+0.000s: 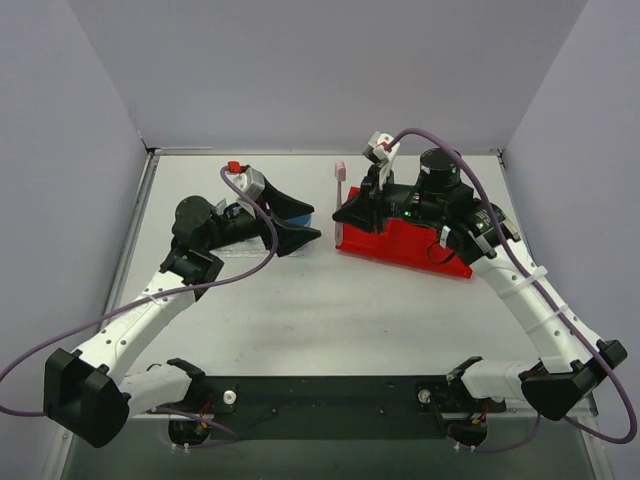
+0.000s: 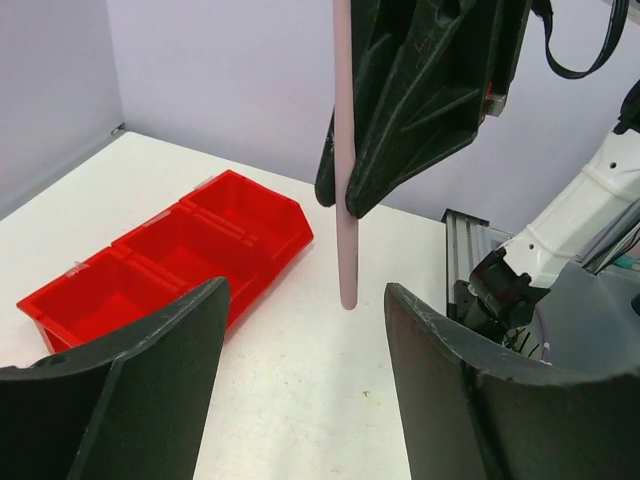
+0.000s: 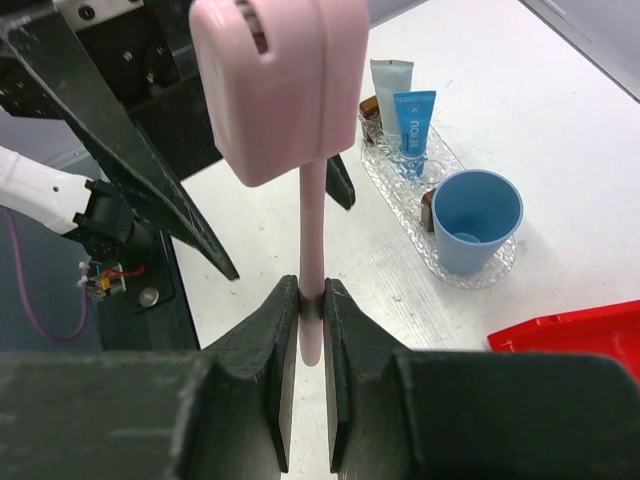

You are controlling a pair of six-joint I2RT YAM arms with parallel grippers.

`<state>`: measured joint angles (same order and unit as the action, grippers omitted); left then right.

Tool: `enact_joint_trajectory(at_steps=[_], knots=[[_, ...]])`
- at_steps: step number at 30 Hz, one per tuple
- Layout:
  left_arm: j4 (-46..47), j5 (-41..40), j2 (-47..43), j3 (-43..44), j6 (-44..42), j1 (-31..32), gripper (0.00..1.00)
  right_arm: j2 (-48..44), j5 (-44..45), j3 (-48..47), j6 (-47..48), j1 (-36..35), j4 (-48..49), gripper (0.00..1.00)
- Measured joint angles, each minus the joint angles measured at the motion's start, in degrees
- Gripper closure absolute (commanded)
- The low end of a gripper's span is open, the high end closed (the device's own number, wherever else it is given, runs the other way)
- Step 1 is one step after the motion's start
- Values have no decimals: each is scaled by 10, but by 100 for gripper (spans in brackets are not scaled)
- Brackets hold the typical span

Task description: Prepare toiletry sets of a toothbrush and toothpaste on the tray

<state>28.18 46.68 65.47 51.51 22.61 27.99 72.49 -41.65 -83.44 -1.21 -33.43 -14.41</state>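
Right pincer pinches the pink toothbrush upright, off the tray; left pincer stands spread beside it. I fear the thin handle swivels and knocks the toothpaste tubes.

Blue toothpaste tube: you can see pale lettering running down it, too small to read.
White-grey toothpaste tube: nothing legible.

I see bare white table between the red three-compartment plastic bin and the long clear bumpy tray. A round blue cup blocks one tray end, a flat blue tube and a white-grey tube the other, with a narrow gap between.
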Motion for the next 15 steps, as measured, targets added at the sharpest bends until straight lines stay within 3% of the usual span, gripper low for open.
enact_joint_trajectory(at_steps=[8, 15], knots=[[-25, 12, 1, 43, -1, -14, 27, -9, -2, 20, 28, 0, -14, 100], [7, 32, 43, 86, 48, -13, 27, -9, -20, 29, 31, -5, -20, 100]])
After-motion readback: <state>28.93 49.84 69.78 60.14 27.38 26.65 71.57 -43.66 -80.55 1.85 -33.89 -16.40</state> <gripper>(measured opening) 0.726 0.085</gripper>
